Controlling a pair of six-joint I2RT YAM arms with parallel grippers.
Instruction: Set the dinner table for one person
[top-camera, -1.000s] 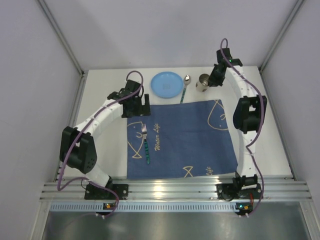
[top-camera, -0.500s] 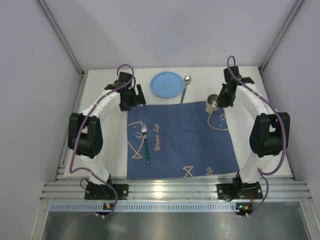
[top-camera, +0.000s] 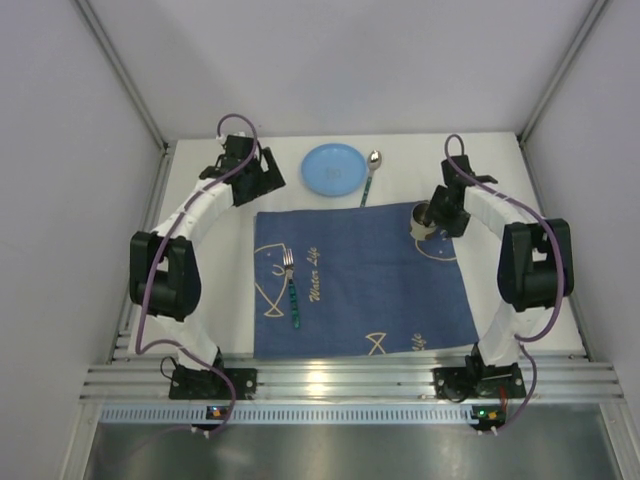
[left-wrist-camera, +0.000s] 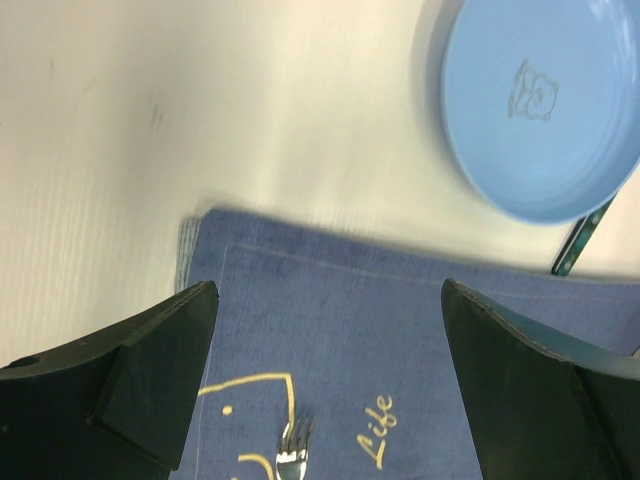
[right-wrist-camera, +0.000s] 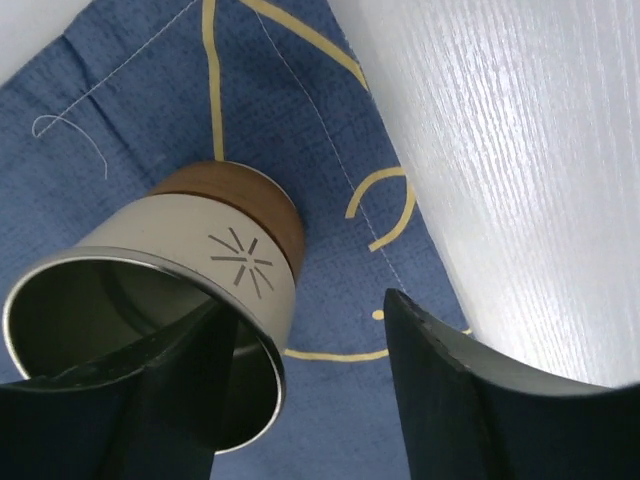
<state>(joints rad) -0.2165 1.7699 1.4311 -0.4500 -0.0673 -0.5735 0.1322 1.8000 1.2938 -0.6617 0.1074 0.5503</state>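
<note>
A metal cup (top-camera: 425, 218) with a brown base stands on the far right corner of the dark blue fish-patterned cloth (top-camera: 370, 285). My right gripper (top-camera: 437, 215) is open at it. In the right wrist view one finger reaches inside the cup (right-wrist-camera: 190, 250), and the other stands clear of its wall, the right gripper (right-wrist-camera: 305, 305) gripping nothing. A fork (top-camera: 291, 287) lies on the cloth's left part. A blue plate (top-camera: 334, 168) and a spoon (top-camera: 370, 175) rest on the white dinner table (top-camera: 225, 300) beyond the cloth. My left gripper (top-camera: 262, 178) hangs open and empty, left of the plate.
In the left wrist view the left gripper (left-wrist-camera: 330, 340) hovers over the cloth's (left-wrist-camera: 350, 320) far left corner, with the fork tines (left-wrist-camera: 290, 450) below and the plate (left-wrist-camera: 540, 110) at upper right. A ribbed aluminium rail (top-camera: 350, 380) runs along the near edge. Walls enclose the table.
My right arm brought the cup from the far right of the table onto the cloth's corner and opened its jaws. My left arm swung towards the far left.
</note>
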